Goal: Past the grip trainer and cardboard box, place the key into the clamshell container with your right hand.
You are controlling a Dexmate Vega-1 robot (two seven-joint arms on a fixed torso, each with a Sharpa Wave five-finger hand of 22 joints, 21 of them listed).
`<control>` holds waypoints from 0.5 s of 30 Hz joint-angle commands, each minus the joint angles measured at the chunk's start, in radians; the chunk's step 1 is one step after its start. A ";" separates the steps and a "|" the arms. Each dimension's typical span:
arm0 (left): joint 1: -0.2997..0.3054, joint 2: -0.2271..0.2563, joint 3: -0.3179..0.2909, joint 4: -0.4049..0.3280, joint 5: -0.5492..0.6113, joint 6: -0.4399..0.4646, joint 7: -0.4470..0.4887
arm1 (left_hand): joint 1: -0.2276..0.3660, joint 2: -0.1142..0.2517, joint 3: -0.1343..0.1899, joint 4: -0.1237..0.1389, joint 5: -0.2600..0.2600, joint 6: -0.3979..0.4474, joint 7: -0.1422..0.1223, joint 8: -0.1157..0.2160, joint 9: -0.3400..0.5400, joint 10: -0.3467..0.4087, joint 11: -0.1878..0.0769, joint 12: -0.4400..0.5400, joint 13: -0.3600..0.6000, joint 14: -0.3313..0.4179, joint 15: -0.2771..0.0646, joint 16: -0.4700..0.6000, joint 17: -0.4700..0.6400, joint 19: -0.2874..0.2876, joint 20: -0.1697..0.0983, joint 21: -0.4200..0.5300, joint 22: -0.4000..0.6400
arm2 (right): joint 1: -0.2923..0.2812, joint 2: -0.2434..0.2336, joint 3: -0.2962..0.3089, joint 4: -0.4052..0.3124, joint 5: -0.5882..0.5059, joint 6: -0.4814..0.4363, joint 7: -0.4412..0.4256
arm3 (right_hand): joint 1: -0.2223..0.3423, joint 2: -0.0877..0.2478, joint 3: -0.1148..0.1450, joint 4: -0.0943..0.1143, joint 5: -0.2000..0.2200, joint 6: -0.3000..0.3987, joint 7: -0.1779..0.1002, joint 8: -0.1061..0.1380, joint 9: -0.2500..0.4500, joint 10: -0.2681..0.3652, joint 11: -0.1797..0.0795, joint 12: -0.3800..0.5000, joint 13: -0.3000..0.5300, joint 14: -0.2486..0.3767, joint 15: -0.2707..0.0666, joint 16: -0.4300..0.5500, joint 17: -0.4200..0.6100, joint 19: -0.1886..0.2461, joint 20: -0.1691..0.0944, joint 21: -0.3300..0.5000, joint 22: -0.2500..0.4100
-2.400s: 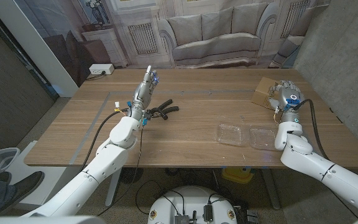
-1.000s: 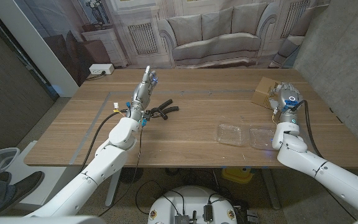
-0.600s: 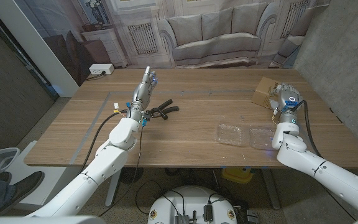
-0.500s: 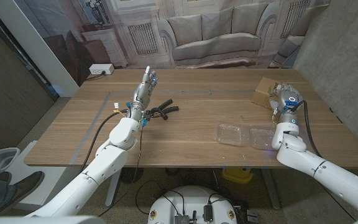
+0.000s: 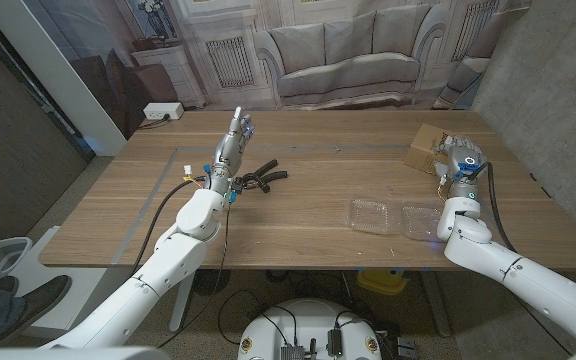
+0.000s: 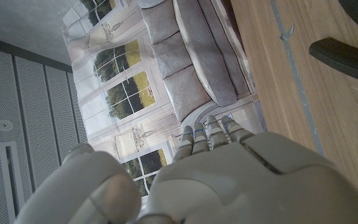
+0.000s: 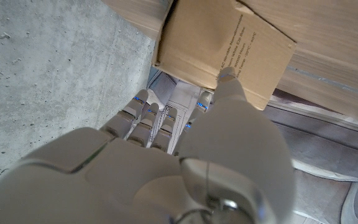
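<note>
The clear clamshell container (image 5: 398, 217) lies open on the table's right front, both halves empty. Behind it sits the cardboard box (image 5: 425, 148) (image 7: 222, 46), and my right hand (image 5: 460, 155) (image 7: 166, 168) stands right beside the box near the right edge, fingers partly bent and holding nothing. The black grip trainer (image 5: 259, 177) (image 6: 347, 56) lies left of the table's middle. Just left of it my left hand (image 5: 233, 143) (image 6: 229, 174) stands upright with straight fingers, empty. I cannot make out the key.
The wooden table (image 5: 308, 200) has bare wood between the grip trainer and the clamshell. A grey concrete wall (image 5: 558, 100) rises close to the right edge. A white socket strip (image 5: 162, 111) sits at the far left corner.
My right forearm has shifted slightly inward while the hand stays by the box. The left arm and the objects have not moved.
</note>
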 commanded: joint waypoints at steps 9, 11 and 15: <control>0.014 0.003 -0.004 -0.010 -0.003 0.001 0.006 | 0.007 0.006 -0.004 0.003 0.002 0.009 -0.003 -0.003 0.003 0.010 0.000 -0.001 0.001 0.007 0.003 0.004 0.003 0.002 0.003 0.003 0.002 | 0.014 0.018 -0.015 0.040 -0.004 0.024 -0.043 | 0.010 0.004 -0.007 -0.006 0.004 0.043 0.000 0.024 0.016 0.011 -0.003 0.010 0.005 0.017 -0.063 0.004 0.004 0.011 -0.068 0.006 0.005; 0.015 0.003 -0.004 -0.011 -0.002 0.000 0.007 | 0.007 0.006 -0.004 0.003 0.002 0.010 -0.003 -0.003 0.003 0.010 0.000 -0.001 0.001 0.007 0.002 0.003 0.003 0.002 0.003 0.003 0.002 | 0.015 0.020 -0.016 0.043 -0.005 0.028 -0.049 | 0.011 0.003 -0.007 -0.007 0.005 0.044 0.000 0.025 0.018 0.011 -0.004 0.010 0.005 0.019 -0.064 0.004 0.005 0.012 -0.068 0.006 0.005; 0.017 0.002 -0.004 -0.012 -0.003 -0.001 0.008 | 0.007 0.007 -0.005 0.003 0.002 0.010 -0.003 -0.003 0.003 0.010 -0.001 -0.001 0.001 0.007 0.002 0.003 0.003 0.002 0.003 0.003 0.002 | 0.015 0.029 -0.014 0.060 -0.007 0.048 -0.077 | 0.013 0.004 -0.007 -0.007 0.006 0.048 0.000 0.029 0.022 0.014 -0.005 0.011 0.005 0.023 -0.066 0.005 0.006 0.014 -0.069 0.006 0.005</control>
